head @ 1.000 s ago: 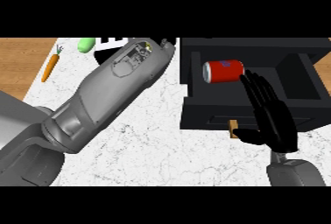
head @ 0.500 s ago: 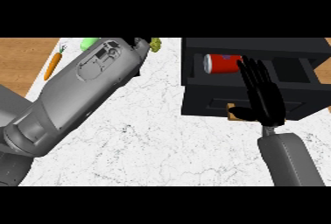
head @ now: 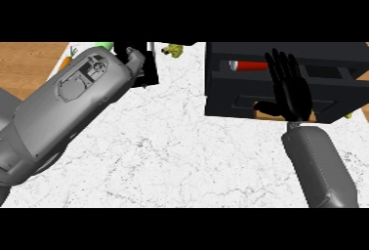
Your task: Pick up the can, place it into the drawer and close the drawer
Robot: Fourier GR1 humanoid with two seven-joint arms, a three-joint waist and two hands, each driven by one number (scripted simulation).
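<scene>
On the marble counter [head: 166, 161], the can [head: 249, 65] already lies inside the drawer [head: 223, 105]. The right hand [head: 290, 90], fingers straight, rests against the drawer front; closing remains. The left hand [head: 137, 61], beside the drawer, looks curled, empty.

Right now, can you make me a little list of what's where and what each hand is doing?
can: red, lying inside the drawer
drawer: black, partly open, at the right of the counter
right hand: open, fingers straight, laid over the drawer front
left hand: raised near the counter's far edge, fingers hard to make out
counter: white marble
</scene>
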